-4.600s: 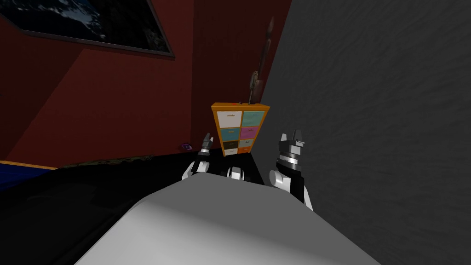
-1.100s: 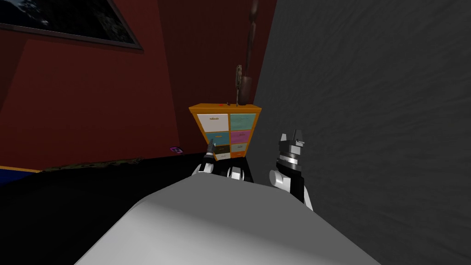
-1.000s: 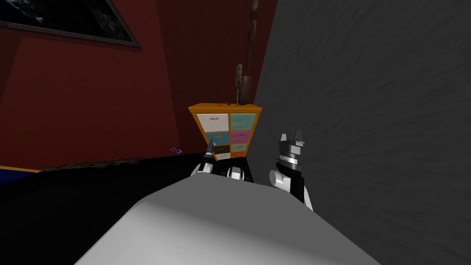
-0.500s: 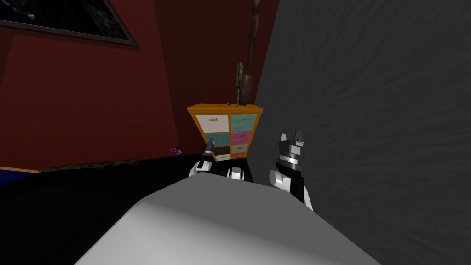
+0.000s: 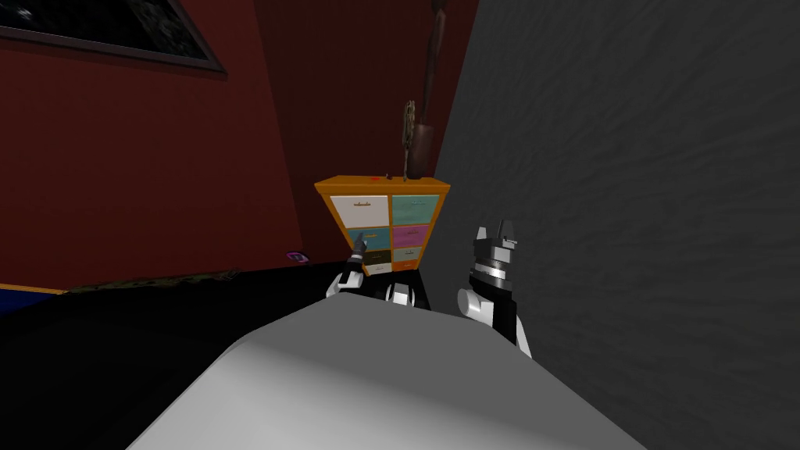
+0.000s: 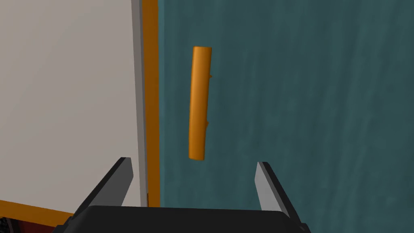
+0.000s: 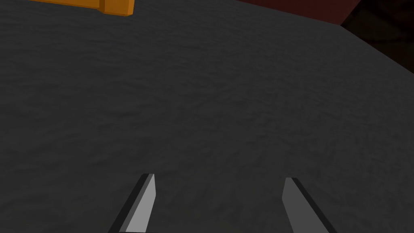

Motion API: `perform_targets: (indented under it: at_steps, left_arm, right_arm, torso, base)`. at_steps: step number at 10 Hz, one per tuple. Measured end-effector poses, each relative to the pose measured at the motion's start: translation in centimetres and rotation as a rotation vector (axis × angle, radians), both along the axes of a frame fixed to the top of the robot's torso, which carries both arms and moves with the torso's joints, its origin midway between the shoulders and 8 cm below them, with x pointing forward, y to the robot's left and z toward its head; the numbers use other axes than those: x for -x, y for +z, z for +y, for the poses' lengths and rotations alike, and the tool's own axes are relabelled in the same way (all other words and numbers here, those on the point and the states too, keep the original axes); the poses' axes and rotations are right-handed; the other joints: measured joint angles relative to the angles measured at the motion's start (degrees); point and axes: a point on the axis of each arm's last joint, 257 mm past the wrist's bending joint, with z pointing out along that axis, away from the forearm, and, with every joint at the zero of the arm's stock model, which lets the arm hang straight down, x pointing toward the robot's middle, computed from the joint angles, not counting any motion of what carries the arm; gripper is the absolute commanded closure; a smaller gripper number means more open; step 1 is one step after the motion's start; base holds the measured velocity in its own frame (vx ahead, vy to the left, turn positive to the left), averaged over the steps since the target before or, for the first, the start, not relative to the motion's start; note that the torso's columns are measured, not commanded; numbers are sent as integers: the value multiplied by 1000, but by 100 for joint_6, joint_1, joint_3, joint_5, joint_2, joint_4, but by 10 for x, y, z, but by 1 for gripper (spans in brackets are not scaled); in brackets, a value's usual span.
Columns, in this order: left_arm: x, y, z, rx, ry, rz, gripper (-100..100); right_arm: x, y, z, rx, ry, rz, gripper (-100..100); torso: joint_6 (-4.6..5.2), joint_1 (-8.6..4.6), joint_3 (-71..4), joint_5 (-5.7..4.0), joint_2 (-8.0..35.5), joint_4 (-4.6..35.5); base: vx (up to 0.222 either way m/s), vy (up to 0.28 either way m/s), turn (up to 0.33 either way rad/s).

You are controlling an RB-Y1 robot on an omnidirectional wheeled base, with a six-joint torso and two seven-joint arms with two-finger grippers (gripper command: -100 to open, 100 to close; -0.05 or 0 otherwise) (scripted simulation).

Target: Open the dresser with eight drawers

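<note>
The dresser (image 5: 381, 184) has an orange frame and coloured drawer fronts in two columns, all closed, and stands in the corner ahead. My left gripper (image 5: 359, 244) is open in front of the teal drawer (image 5: 377, 237) in the second row on the left. In the left wrist view an orange bar handle (image 6: 200, 103) sits on that teal front (image 6: 303, 101), just beyond my open left gripper (image 6: 194, 162) and apart from both fingers. The white drawer (image 6: 64, 101) lies beside it past an orange strip. My right gripper (image 5: 497, 231) is open by the grey wall, empty (image 7: 219, 178).
A dark grey wall (image 5: 625, 195) runs close along my right side, up to the dresser. A dark red wall (image 5: 156, 156) stands behind and to the left. A brown vase (image 5: 419, 152) stands on the dresser top. A small purple object (image 5: 297, 255) lies on the floor to the left.
My left hand has barely moved since the last picture and is still at the teal drawer. The whole head picture has shifted slightly as I moved. The right arm is still.
</note>
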Motion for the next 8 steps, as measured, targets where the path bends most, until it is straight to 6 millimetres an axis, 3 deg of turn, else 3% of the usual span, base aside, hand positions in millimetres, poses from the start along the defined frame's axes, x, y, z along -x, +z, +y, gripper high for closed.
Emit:
perform_targets:
  at_steps: [4,5,8]
  left_arm:
    - [-5,6,-2,22,6,-2,-100]
    - [-5,6,-2,22,6,0,100]
    - [-3,4,-3,21,5,-2,100]
  right_arm:
    - [0,0,0,0,0,0,0]
    - [0,0,0,0,0,0,0]
    - [0,0,0,0,0,0,0]
  torso:
    - [0,8,-23,2,-37,-10]
    - [0,6,-10,2,-13,-5]
    - [1,-11,9,-1,18,6]
  base:
    - [52,2,-5]
    - [-47,-7,12]
    - [-90,-38,15]
